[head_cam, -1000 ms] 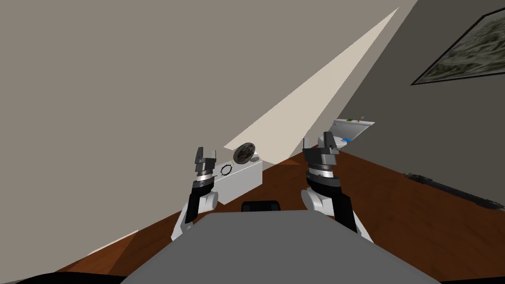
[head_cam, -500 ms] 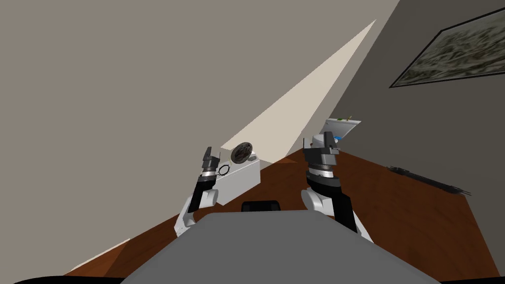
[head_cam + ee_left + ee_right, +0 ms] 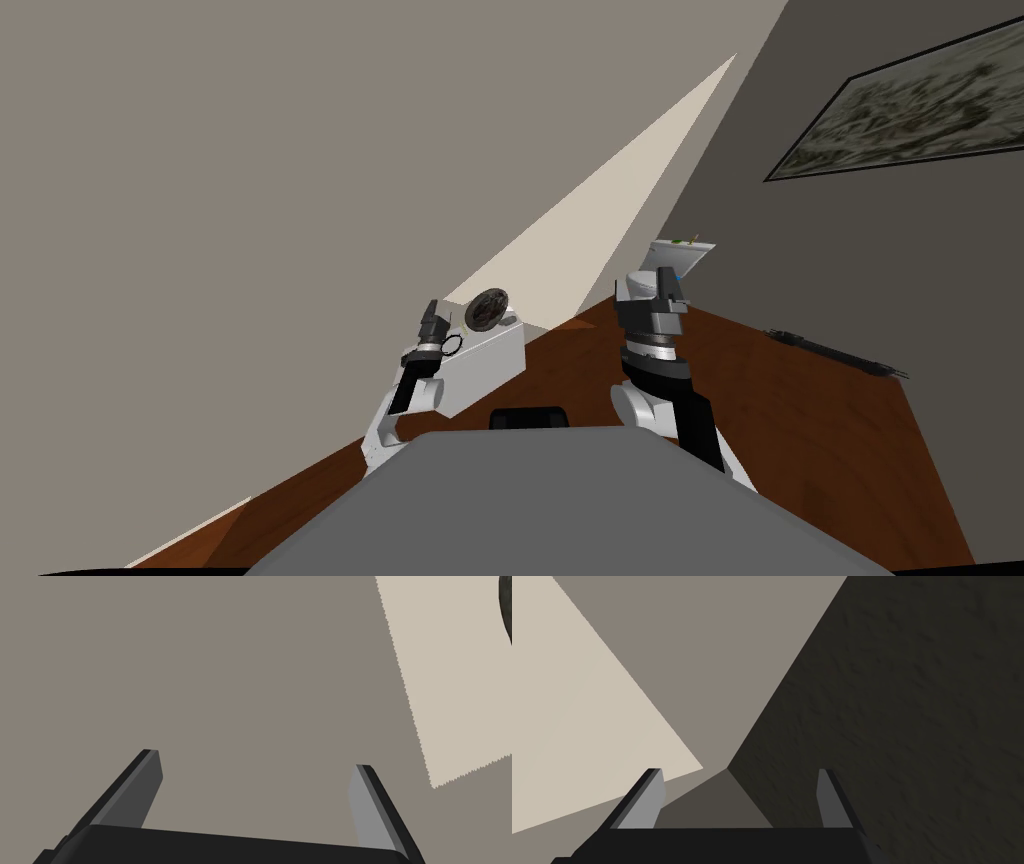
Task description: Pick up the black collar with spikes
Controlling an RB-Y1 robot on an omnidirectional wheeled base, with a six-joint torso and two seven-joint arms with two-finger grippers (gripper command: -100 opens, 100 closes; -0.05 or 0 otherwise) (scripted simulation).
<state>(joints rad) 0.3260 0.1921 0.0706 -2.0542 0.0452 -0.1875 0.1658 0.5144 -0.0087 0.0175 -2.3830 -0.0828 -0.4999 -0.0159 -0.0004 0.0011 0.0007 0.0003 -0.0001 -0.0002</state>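
The collar [image 3: 453,344] is a small black ring with tiny spikes, standing upright on top of a low white cabinet [image 3: 486,366] against the wall. My left gripper [image 3: 432,316] hovers just left of the collar, its wrist touching the ring's outline in the head view. In the left wrist view the left gripper [image 3: 256,758] is open, pointing at the beige wall with nothing between its fingers. My right gripper [image 3: 666,289] is raised to the right, away from the cabinet. In its own wrist view the right gripper [image 3: 738,770] is open and empty.
A dark round object [image 3: 489,308] stands on the cabinet's far end, behind the collar. A white table [image 3: 683,254] with small items stands in the far corner. A long black object [image 3: 836,351] lies on the brown wooden floor by the right wall.
My view has turned, sliding the room leftward. My left arm has swung right, from clear of the collar to right beside it. The right arm holds its pose.
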